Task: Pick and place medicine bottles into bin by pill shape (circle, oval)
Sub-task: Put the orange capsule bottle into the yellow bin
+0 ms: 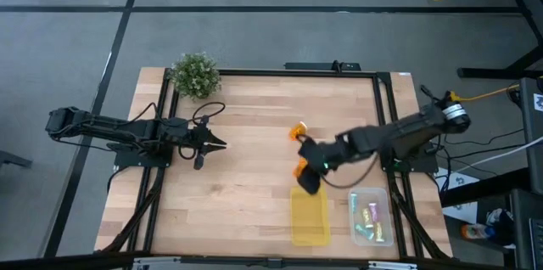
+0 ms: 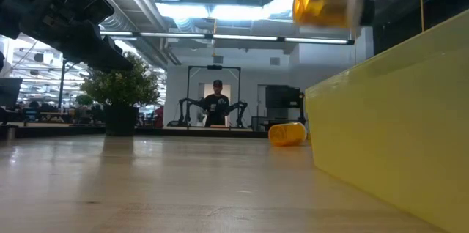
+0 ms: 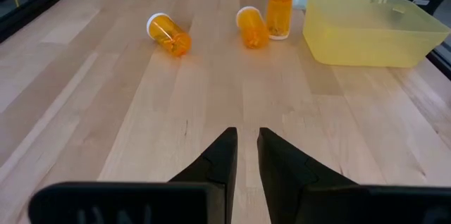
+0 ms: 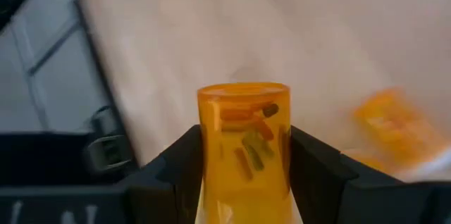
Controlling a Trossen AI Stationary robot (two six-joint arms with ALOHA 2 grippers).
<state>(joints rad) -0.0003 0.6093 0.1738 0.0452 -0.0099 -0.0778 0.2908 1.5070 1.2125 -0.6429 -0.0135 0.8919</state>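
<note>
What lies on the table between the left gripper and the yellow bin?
Mostly bare wood. In the high view, no orange bottle sits directly between the left gripper and the yellow bin.

The bottle [image 4: 244, 150] held between dark fingers [image 4: 176, 171] is translucent orange, with orange and dull greenish pills showing inside. Another orange bottle [image 1: 297, 131] lies on the pale striped wooden table [image 1: 246, 151]. One bin [image 1: 310, 216] is yellow; the other bin [image 1: 371, 216] is clear, holding pale bottles with green, purple and yellow. The plant [image 1: 194, 75] is leafy green.
</note>
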